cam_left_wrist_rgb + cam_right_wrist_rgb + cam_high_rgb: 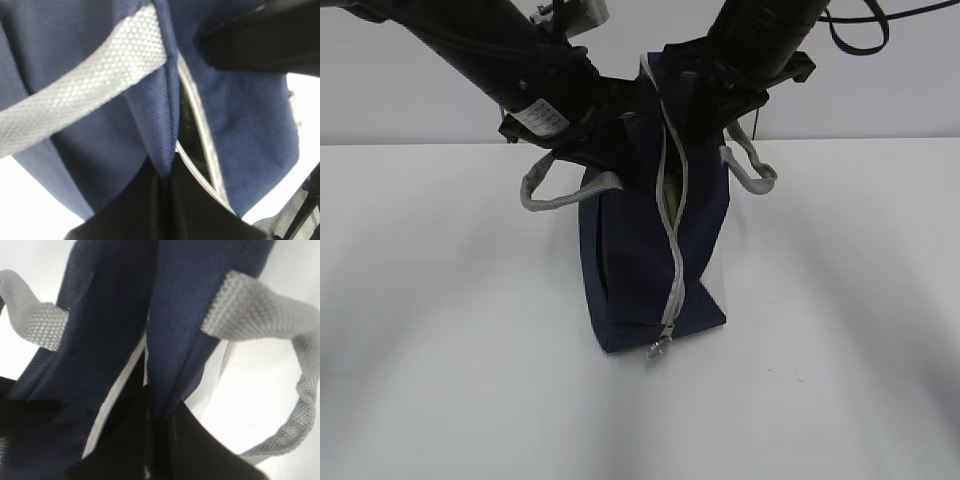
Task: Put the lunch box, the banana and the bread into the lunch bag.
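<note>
Centrally, boxy navy woven lunch bag [640, 250], its edges pinched in both tightly closed claws.

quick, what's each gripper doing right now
left gripper: shut, pinching the bag fabric at its top edge.
right gripper: shut, pinching the bag's fabric by the zipper.

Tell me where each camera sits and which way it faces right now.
Exterior: in front of the table, slanting down at the lunch bag; both dark arms reach to its top.
Left wrist: on the left arm, tight against the bag's navy fabric, a grey handle and the zipper strip; left gripper shut on the lunch bag.
Right wrist: opposite side, right gripper shut on it, other handle.
Shared: bag and zipper.
</note>
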